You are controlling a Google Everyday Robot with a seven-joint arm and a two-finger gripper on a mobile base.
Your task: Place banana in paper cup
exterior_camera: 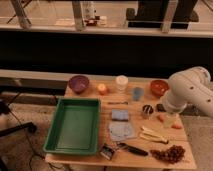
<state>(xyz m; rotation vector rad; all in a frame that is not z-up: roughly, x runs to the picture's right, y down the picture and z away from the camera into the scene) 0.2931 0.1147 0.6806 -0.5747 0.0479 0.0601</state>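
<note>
The banana [153, 135] lies pale yellow and slim on the wooden table [150, 162], right of centre and near the front. The paper cup [121, 82] stands upright, white-cream, at the back middle of the table. My gripper [170, 119] hangs from the white arm [190, 90] at the table's right side, just above and behind the banana's right end. It sits over the orange carrot [161, 118], whose ends show on either side. It is far to the right of the paper cup.
A green tray [75, 125] fills the left half. A purple bowl [79, 83], a small orange object [102, 88], a blue-grey cup [137, 93] and an orange bowl [159, 87] line the back. A dark metallic cup [146, 110], blue sponge [120, 115], grey cloth [121, 131], dark-handled tool [132, 148] and grapes [170, 153] are nearby.
</note>
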